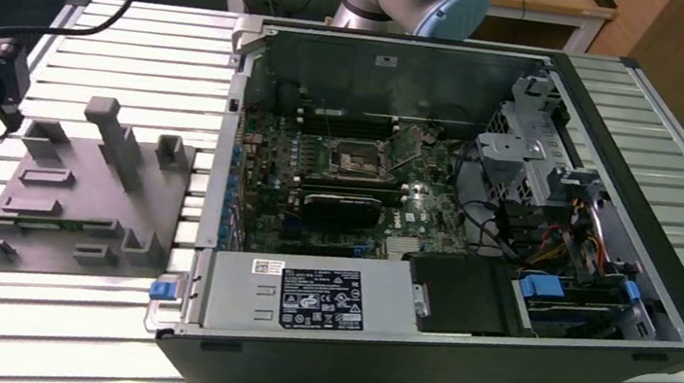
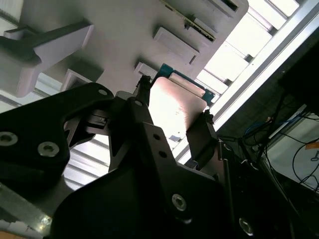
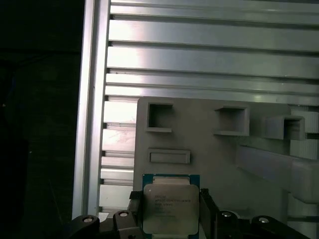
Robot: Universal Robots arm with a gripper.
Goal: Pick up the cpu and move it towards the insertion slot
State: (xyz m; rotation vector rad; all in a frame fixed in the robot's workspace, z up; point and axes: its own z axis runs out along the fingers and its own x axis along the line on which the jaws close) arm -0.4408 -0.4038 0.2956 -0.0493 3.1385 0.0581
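Gripper (image 3: 168, 198) clamped on cpu (image 3: 169, 214), fingers (image 3: 206, 203) pinching two side edges. It looked flat, stiff, light, likely slippery and easy to hurt underneath, so edges seemed best hold. Cpu hung by grey tray (image 1: 79, 208), well apart from insertion slot (image 1: 355, 162).

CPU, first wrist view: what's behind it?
Behind the cpu, clamped in the gripper, sits the grey fixture plate with rectangular pockets, on the slatted table. The plate area directly behind the chip is covered, so whether a pocket lies there cannot be told.
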